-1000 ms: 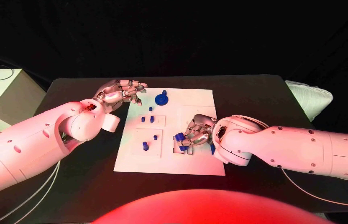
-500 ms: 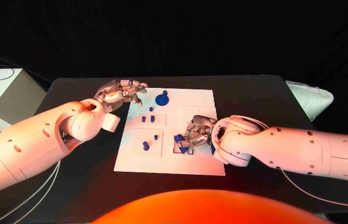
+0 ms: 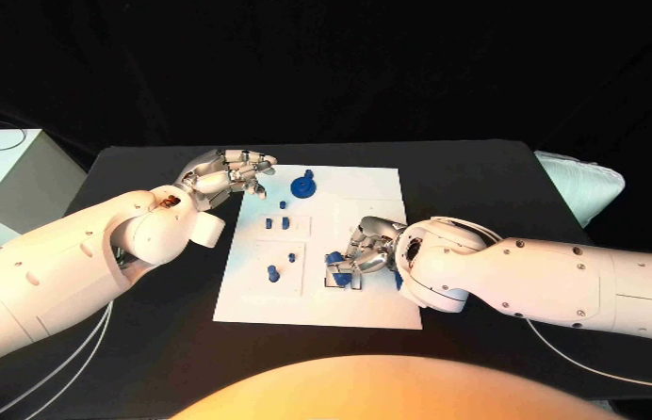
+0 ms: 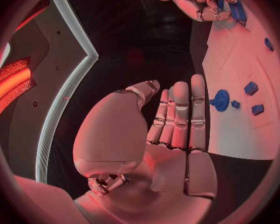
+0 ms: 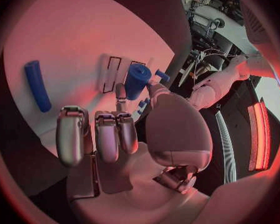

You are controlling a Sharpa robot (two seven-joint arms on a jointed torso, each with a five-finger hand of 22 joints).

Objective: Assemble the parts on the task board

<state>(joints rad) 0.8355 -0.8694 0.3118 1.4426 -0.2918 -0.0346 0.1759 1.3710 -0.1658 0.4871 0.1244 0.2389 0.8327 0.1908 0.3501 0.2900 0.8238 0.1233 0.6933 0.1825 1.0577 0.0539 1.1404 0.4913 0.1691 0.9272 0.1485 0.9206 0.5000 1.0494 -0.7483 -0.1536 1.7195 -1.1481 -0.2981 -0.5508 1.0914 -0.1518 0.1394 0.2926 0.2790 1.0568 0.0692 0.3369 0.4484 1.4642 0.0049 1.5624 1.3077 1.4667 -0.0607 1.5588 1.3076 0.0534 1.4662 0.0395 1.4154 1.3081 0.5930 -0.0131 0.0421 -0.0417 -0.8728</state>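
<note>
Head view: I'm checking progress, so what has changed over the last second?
Little visibly changed apart from the lighting, which turned from red to pale orange. The right hand still works at the small blue parts on the white task board, and the left hand still hovers empty at the board's far left corner near the round blue disc part.

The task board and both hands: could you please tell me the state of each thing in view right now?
Task board: lying flat on the black table.
Left hand: holds nothing, fingers nearly straight, at the board's far left corner.
Right hand: over the board's right side, pinching a blue cylinder.
Blue disc: lying on the board's far end.
Blue rod: lying loose on the board.
</note>
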